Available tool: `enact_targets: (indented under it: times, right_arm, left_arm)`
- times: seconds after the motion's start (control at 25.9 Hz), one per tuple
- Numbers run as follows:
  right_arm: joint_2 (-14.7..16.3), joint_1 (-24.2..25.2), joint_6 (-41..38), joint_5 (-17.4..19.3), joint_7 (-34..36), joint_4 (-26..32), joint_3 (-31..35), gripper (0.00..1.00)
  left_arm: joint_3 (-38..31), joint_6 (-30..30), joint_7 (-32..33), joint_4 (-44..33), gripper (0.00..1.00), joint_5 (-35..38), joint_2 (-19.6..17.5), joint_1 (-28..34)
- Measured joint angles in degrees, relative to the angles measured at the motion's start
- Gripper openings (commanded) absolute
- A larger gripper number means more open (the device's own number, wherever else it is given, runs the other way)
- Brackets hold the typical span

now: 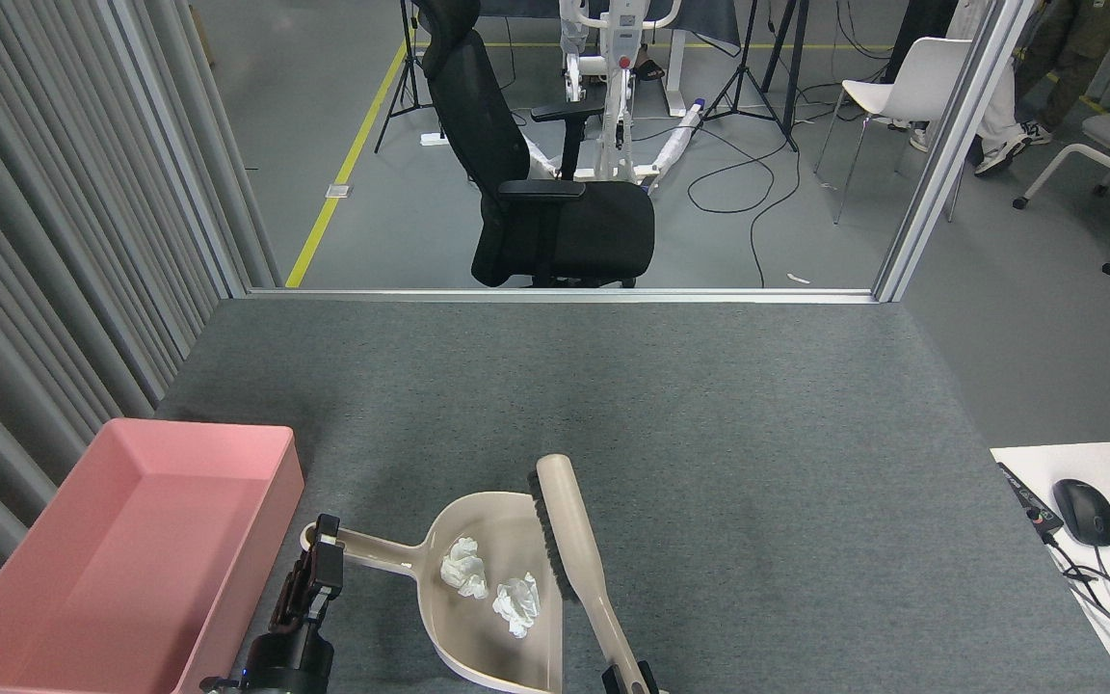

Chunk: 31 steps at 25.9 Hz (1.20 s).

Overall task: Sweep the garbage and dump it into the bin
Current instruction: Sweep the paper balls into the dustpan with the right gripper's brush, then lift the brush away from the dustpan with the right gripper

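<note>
The grey felt-covered desk [709, 405] is carrying everything. The large shallow pink plastic bin [112, 569] is sitting empty at its left edge. Just right of it, the beige plastic dustpan [507, 627] is lying flat, its handle pinched at the end by the left gripper [319, 569]. The beige long-handled brush [574, 549] is standing along the dustpan's open right edge, bristles facing inward; the right gripper [630, 678] is barely showing at the bottom, clamping its handle. The garbage, two small crumpled white paper balls [489, 583], is lying inside the dustpan.
</note>
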<state>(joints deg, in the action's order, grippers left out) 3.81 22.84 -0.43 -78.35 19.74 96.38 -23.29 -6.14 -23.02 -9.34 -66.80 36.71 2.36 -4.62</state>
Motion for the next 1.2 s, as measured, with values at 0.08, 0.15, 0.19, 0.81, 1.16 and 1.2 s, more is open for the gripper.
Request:
enact_targets:
  times: [0.08, 0.15, 0.19, 0.81, 1.16, 1.2]
  right_arm:
    - [0.4, 0.5, 0.3, 0.0, -2.0, 0.1, 0.6, 0.00]
    - [0.8, 1.0, 0.5, 0.0, -3.2, 0.0, 0.9, 0.00]
    - [0.9, 1.3, 0.6, 0.0, -3.6, -0.2, 1.0, 0.00]
    - [-1.0, -1.1, -0.5, 4.5, -7.7, -5.1, -0.2, 0.00]
    - [-1.8, -2.4, -1.1, 4.8, -8.3, -5.1, -3.1, 0.00]
    - [-1.8, -2.4, -1.1, 4.7, -8.0, -4.9, -2.8, 0.00]
  left_arm:
    - [0.0, 0.0, 0.0, 0.0, 0.30, 0.0, 0.0, 0.0]
    - [0.0, 0.0, 0.1, 0.0, 0.30, 0.0, 0.0, 0.0]
    - [0.0, 0.0, 0.1, 0.0, 0.30, 0.0, 0.0, 0.0]
    - [0.0, 0.0, 0.1, 0.0, 0.30, 0.0, -0.1, 0.0]
    - [0.0, 0.0, 0.0, -0.1, 0.31, 0.0, 0.0, 0.1]
    - [0.0, 0.0, 0.0, -0.1, 0.31, 0.0, -0.1, 0.1]
